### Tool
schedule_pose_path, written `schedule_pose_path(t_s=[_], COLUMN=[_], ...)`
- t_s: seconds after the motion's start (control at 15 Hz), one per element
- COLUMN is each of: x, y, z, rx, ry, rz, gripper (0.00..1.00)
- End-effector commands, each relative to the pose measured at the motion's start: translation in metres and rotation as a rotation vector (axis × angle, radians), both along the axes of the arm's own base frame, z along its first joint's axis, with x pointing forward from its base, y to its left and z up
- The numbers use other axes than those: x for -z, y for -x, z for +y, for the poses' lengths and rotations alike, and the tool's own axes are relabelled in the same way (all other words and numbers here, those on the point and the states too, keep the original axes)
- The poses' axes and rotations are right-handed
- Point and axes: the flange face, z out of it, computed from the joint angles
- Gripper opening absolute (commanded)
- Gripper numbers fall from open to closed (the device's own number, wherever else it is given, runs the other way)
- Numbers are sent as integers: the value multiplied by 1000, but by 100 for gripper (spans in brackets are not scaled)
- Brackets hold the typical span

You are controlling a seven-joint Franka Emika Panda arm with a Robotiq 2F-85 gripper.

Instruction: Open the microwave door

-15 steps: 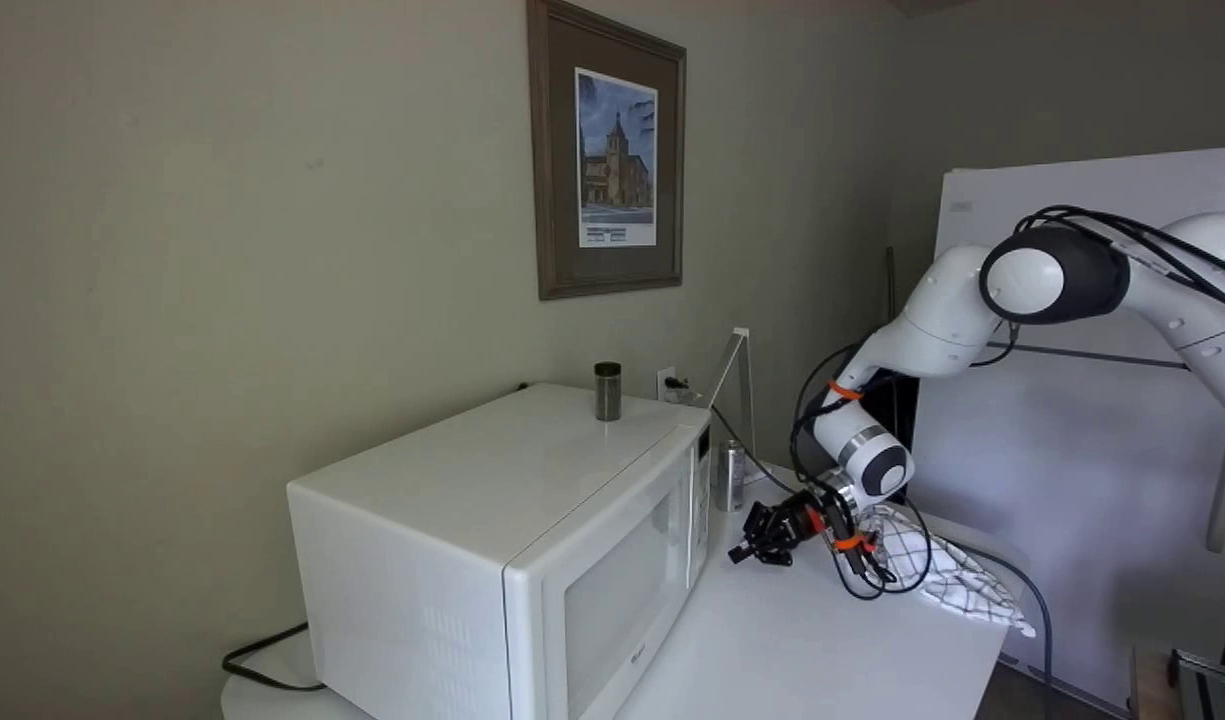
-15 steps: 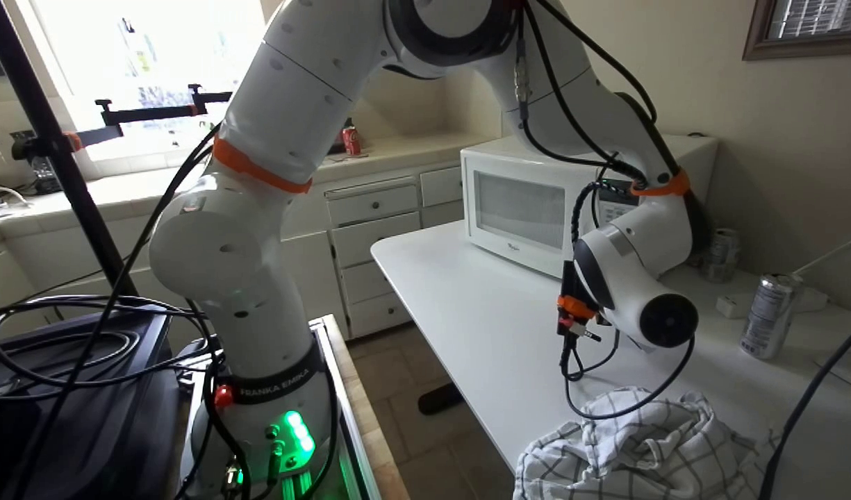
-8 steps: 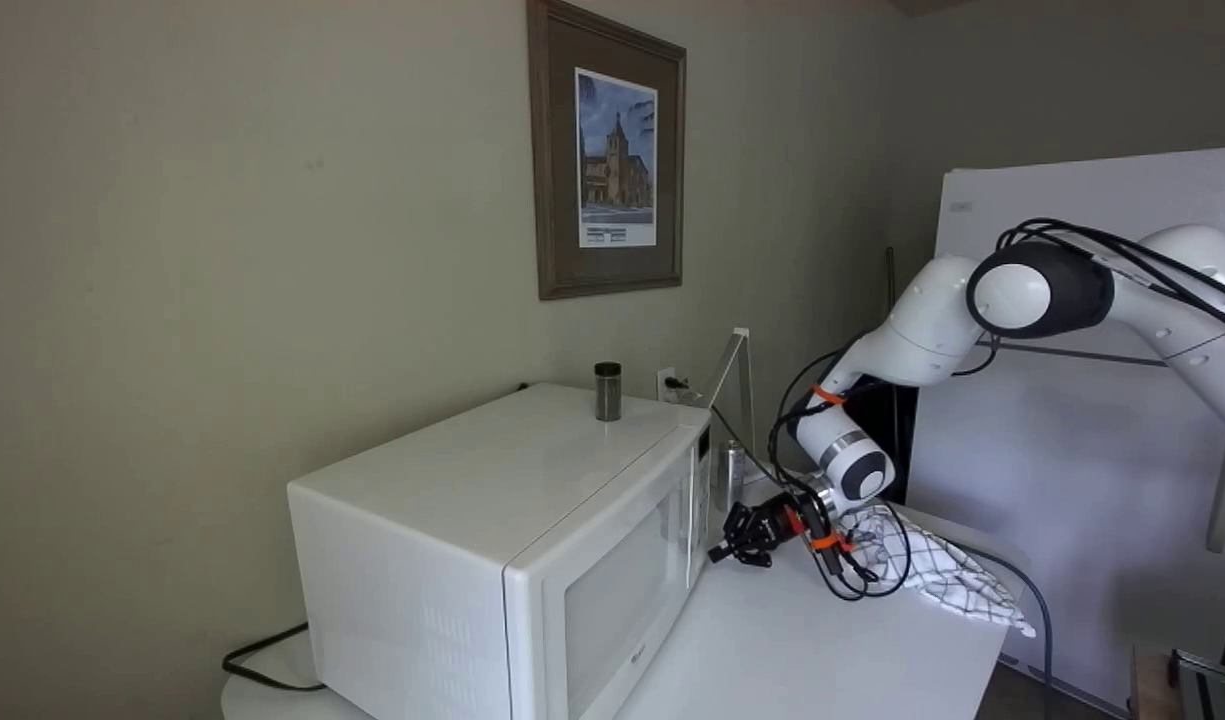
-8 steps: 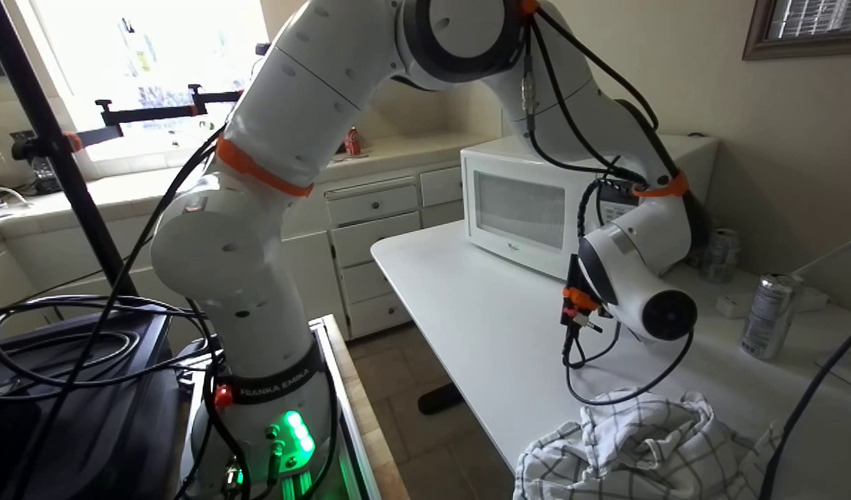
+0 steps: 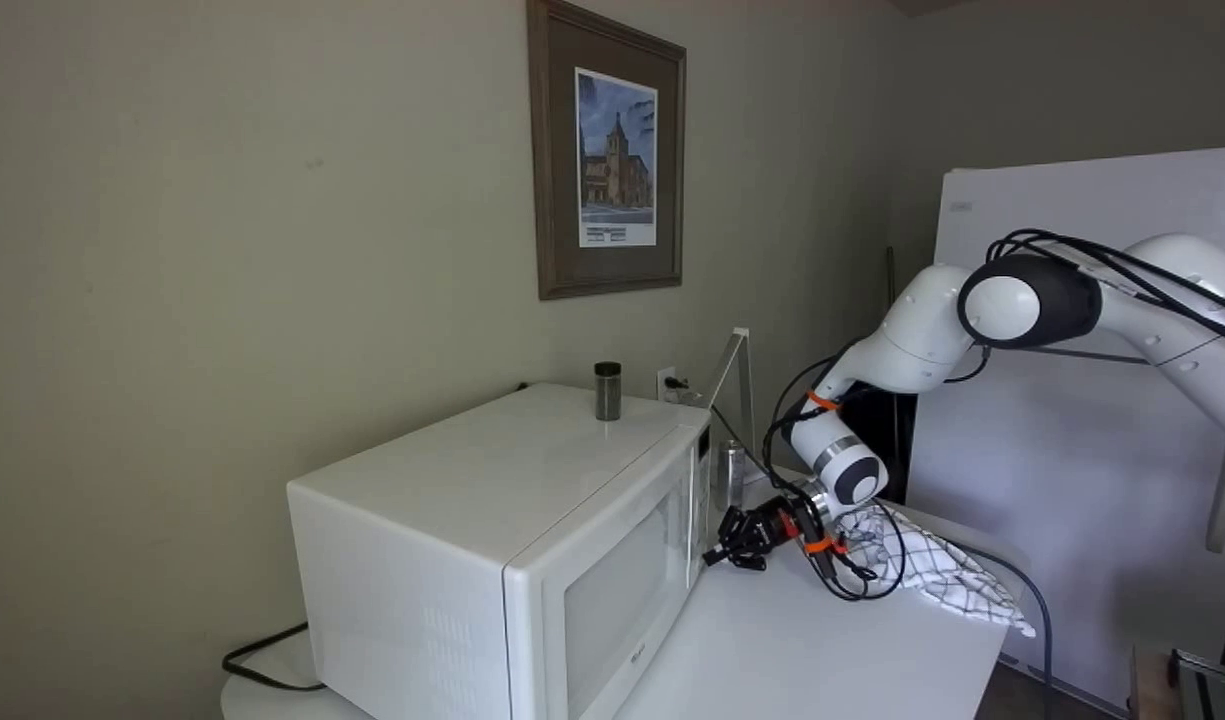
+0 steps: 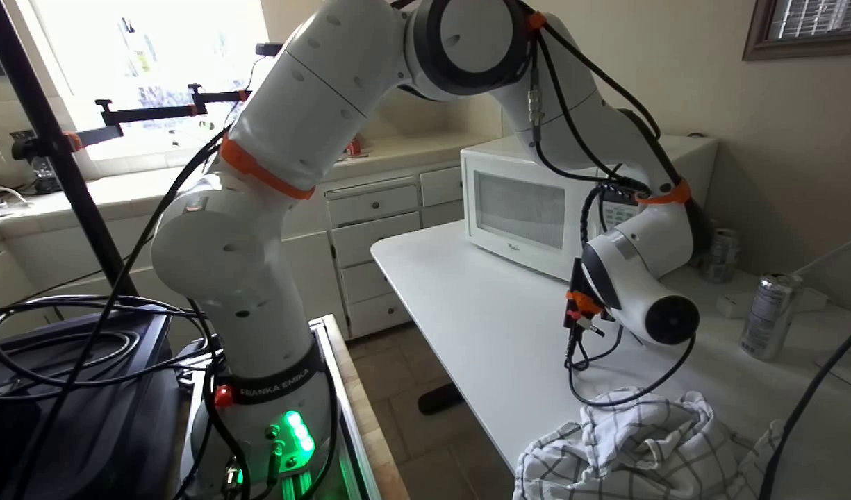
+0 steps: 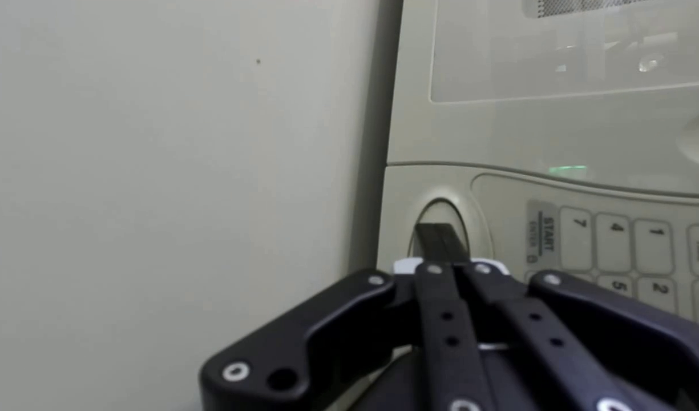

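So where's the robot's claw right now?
In the wrist view, the gripper is shut, with its tips over the oval button left of the keypad and below the microwave door; whether they touch isn't clear.

- I see room for a hand above the table (image 5: pixel 822 650), lower middle of an exterior view, along the microwave door (image 5: pixel 620 597).
- Right of that, the arm (image 5: pixel 912 330) and a rumpled towel (image 5: pixel 952 580) get in the way.
- Two cans (image 6: pixel 770 318) stand at the right of an exterior view.
- Near the middle of the wrist view, the gripper (image 7: pixel 436 229) blocks part of the oval button (image 7: pixel 440 211).
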Motion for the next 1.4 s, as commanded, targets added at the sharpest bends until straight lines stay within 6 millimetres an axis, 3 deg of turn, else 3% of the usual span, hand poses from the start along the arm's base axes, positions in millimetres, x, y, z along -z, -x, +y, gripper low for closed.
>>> schedule_pose_path(t_s=[0.0, 0.93, 1.33], x=[9, 2, -14], y=[-10, -19, 3], z=[3, -1, -1], rx=[51, 151, -11], ry=[12, -2, 3], rz=[2, -118, 17], gripper=[0, 0, 0])
